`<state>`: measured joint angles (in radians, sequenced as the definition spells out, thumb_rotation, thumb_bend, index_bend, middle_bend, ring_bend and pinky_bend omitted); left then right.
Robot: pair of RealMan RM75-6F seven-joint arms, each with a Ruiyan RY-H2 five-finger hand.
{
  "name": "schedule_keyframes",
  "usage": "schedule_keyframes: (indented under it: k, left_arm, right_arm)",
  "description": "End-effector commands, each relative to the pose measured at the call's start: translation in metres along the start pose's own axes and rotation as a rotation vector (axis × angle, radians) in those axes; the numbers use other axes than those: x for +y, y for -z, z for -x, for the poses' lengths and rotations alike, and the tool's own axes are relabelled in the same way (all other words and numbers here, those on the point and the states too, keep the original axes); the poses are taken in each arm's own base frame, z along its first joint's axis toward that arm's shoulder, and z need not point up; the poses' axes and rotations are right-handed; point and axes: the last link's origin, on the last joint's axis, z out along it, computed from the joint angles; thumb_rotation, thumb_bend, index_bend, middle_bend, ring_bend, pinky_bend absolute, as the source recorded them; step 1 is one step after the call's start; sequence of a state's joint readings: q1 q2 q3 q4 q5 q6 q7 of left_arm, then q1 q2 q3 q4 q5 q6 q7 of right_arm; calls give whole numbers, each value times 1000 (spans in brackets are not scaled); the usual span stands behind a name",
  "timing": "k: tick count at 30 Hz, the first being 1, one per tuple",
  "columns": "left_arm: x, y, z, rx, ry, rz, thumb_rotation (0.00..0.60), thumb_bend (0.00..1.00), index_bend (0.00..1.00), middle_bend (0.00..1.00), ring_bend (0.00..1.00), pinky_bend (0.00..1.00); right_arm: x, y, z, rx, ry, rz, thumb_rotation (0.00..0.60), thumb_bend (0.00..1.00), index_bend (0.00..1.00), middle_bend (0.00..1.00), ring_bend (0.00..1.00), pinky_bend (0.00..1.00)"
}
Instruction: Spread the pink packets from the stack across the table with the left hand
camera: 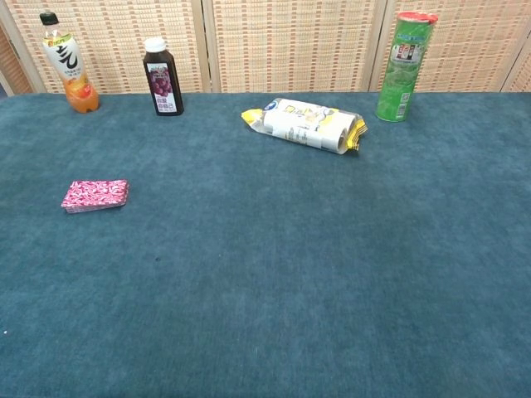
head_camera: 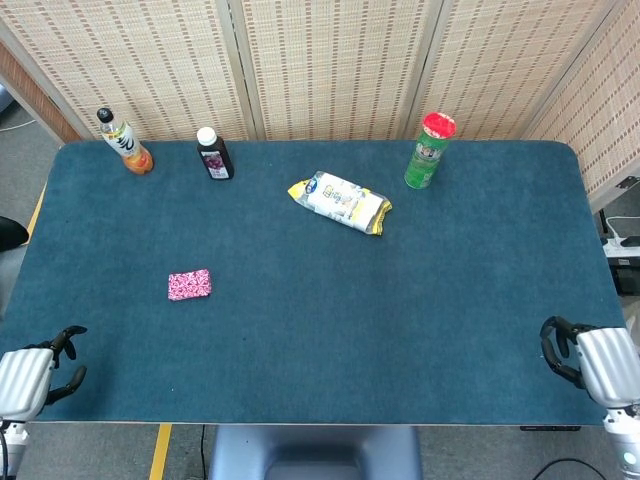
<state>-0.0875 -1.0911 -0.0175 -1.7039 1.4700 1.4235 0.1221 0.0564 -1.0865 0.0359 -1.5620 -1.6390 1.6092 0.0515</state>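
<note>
While the left hand hangs at the table's near-left corner, fingers parted and holding nothing, the pink packets lie in one squared, compact stack on the left half of the blue cloth, well apart from it. Their wrappers carry a fine pink-and-white pattern. At the near-right corner, the right hand holds nothing, its dark fingers curled at the table edge.

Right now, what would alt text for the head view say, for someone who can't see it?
A small stack of pink packets lies untouched on a blue table, with the left hand and right hand empty at the near corners. Along the far side: two bottles, a snack bag, a green can.
</note>
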Motion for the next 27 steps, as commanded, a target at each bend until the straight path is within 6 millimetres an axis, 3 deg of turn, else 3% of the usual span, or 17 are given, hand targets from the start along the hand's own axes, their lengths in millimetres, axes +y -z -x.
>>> schedule_keyframes:
  k: [1,4,7,17,27]
  left_arm:
    - [9,-11,-1,9,0,14,600,341,270,692,777,724]
    - [22,-30,-1,21,-45,40,600,343,256,899,956,918]
    - [41,-50,3,8,-84,65,600,347,234,999,1000,1000]
    - [99,-113,19,-155,-111,-18,600,346,121,1000,1000,1000]
    - [138,-155,43,-220,-60,-233,600,351,164,1000,1000,1000]
  right_arm:
    - [2,2,-8,81,19,39,600,375,921,761,857,1000]
    - [5,4,-13,117,21,67,600,430,951,777,876,1000]
    - [6,4,-18,139,-17,72,600,433,958,782,882,1000]
    - [6,5,-18,102,-58,34,600,433,958,782,882,1000]
    - [7,5,-20,100,-80,23,600,433,952,782,881,1000]
